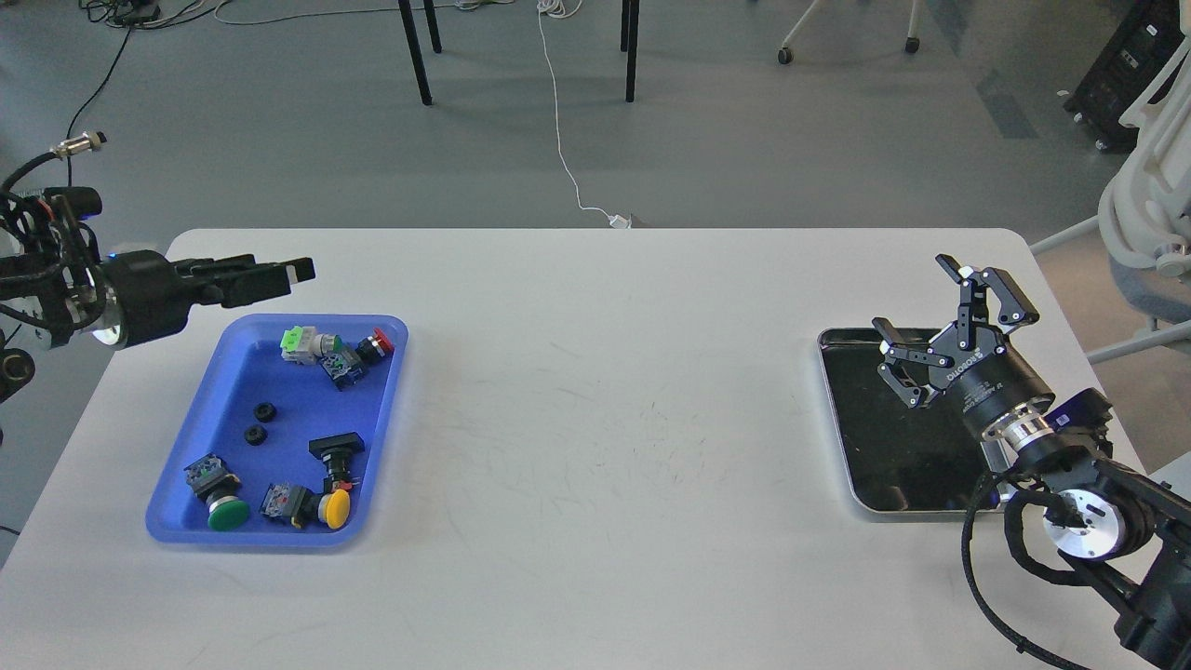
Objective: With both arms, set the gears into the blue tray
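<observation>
Right gripper (930, 321) spread wide, empty, over the steel tray's (842, 437) far edge. Left gripper (300, 270) pressed together, empty, above the blue tray's (186, 530) far edge; two gears (260, 422) lie inside.

Bright, even overhead light, soft faint shadows under chair legs on the floor (279, 140), pale sheen across the white worktop (605, 419), ceiling glare mirrored in the steel tray (884, 465), sharp focus throughout, slight bowing toward the edges
</observation>
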{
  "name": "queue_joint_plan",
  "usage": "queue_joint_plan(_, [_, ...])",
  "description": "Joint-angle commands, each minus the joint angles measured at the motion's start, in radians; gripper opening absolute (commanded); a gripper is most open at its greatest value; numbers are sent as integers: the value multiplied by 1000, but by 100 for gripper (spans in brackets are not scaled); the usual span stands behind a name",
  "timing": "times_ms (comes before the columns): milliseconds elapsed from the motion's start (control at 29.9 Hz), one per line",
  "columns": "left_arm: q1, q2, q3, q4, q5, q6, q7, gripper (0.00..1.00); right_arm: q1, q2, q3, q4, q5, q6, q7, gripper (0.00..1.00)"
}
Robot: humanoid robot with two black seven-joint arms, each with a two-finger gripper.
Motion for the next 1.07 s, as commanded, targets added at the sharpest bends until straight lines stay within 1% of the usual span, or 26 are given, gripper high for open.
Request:
queue_joint_plan(0, [22,-91,0,-8,-591,30,0,98,18,11,3,0,0,-3,0,98])
queue_joint_plan(67, [50,-121,-8,-25,-738,32,0,98,19,13,4,-2,0,-3,0,98])
queue_joint_plan(167, [119,-178,-58,-27,-845,23,0,98,19,14,4,0,0,-6,0,98])
queue_joint_plan(334, [283,-302,-281,-25,-850,18,0,98,18,13,-7,6,0,6,0,98])
queue_joint_plan(401, [318,-350,-359,-25,-853,14,0,98,16,13,-9,6,1,6,0,98])
queue_joint_plan(502, [355,-391,-428,-23,-854,-8,0,98,12,13,-9,9,1,8,0,98])
queue_joint_plan(602, [387,-411,-450,-20,-854,-26,0,98,10,13,-10,9,1,8,0,98])
queue_joint_plan(736, [418,-434,-470,-20,-854,-31,0,98,7,14,-22,7,-14,5,0,98])
queue_joint_plan(903, [426,-446,-476,-20,-853,-31,0,98,10,14,-44,0,-14,-5,0,98])
queue_joint_plan(1037, [433,-460,-476,-20,-853,-29,0,98,12,14,-43,21,-9,9,0,98])
